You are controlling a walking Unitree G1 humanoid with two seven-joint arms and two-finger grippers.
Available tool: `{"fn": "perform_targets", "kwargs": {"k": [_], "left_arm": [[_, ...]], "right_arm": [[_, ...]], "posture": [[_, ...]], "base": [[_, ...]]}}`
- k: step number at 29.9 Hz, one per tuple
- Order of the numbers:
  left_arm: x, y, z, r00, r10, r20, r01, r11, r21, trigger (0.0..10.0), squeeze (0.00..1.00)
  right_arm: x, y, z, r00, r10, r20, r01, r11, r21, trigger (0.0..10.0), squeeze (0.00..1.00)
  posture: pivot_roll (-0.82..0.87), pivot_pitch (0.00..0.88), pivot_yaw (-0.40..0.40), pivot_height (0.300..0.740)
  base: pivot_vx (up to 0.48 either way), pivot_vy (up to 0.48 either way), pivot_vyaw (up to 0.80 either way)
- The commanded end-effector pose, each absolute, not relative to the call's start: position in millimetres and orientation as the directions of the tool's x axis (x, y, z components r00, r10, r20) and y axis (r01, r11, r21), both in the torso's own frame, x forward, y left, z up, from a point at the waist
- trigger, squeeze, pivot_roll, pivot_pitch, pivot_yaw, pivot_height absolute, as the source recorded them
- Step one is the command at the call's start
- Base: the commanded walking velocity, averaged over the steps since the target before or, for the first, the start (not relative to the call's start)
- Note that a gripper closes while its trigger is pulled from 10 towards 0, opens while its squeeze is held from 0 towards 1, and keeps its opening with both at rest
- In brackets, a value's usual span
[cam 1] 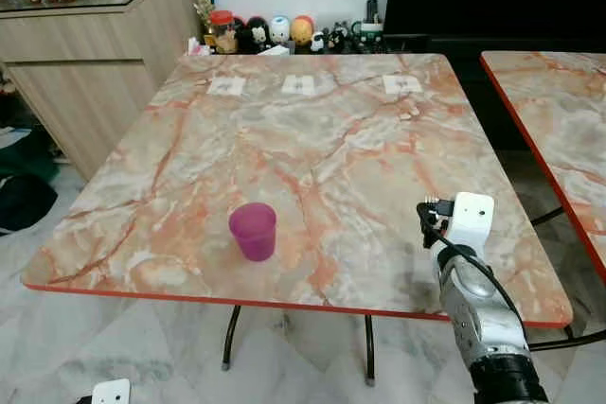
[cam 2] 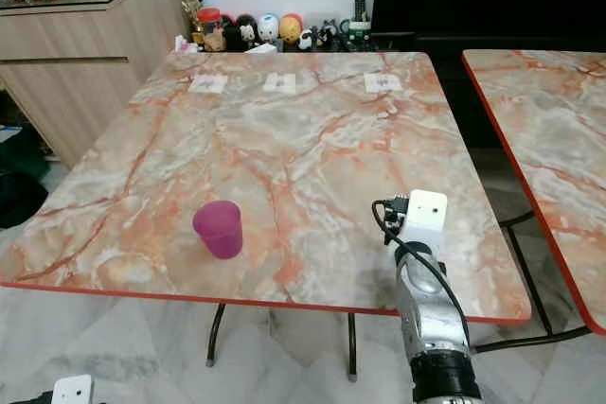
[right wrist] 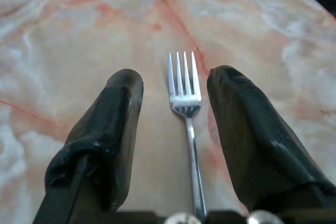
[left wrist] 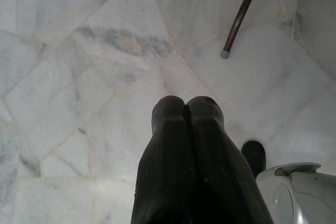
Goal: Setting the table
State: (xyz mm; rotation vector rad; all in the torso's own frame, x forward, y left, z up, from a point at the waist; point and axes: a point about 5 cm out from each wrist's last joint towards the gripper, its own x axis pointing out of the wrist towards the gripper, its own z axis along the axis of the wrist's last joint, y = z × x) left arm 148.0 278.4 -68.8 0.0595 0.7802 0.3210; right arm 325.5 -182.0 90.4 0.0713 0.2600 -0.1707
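Fork [right wrist: 186, 129], silver, four slender tines

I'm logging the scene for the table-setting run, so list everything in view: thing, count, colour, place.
table: one, orange-and-grey marble top with red edge, centre
cup: one, purple, upright near the table's front edge, left of the right arm
fork: one, silver, lying on the table between the right claw's fingers, tines pointing away
paper tags: three, white, in a row near the table's far edge
second table: one, same marble, to the right
cabinet: one, light wood, back left
figurines: several, mixed colours, by the wall behind the table
right claw: open, over the table near its front right
left claw: shut, hanging over the white floor
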Motion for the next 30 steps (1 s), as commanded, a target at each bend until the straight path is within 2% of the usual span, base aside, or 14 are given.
{"fn": "perform_targets", "kwargs": {"k": [1, 7, 19, 30], "left_arm": [[148, 279, -69, 0.659, 0.303, -0.688, -0.253, 0.951, 0.176, 10.0, 0.0], [147, 276, -70, 0.659, 0.297, -0.691, -0.248, 0.953, 0.173, 10.0, 0.0], [147, 276, -70, 0.66, 0.298, -0.69, -0.249, 0.953, 0.173, 10.0, 0.0], [150, 275, -70, 0.668, 0.286, -0.688, -0.23, 0.957, 0.175, 10.0, 0.0]], "right_arm": [[328, -184, 92, 0.944, -0.167, -0.284, 0.19, 0.98, 0.053, 10.0, 0.0], [326, -183, 88, 0.933, -0.142, -0.331, 0.177, 0.981, 0.078, 10.0, 0.0], [327, -193, 87, 0.911, -0.211, -0.354, 0.245, 0.968, 0.054, 10.0, 0.0], [327, -192, 78, 0.899, -0.197, -0.392, 0.23, 0.972, 0.039, 10.0, 0.0]], "posture": [[0.01, 0.022, 0.04, 0.74], [0.01, 0.031, 0.046, 0.74], [0.01, 0.04, 0.046, 0.74], [0.0, 0.015, 0.052, 0.74]], "base": [[0.0, 0.0, 0.0], [0.0, 0.0, 0.0], [0.0, 0.0, 0.0], [0.0, 0.0, 0.0]]}}
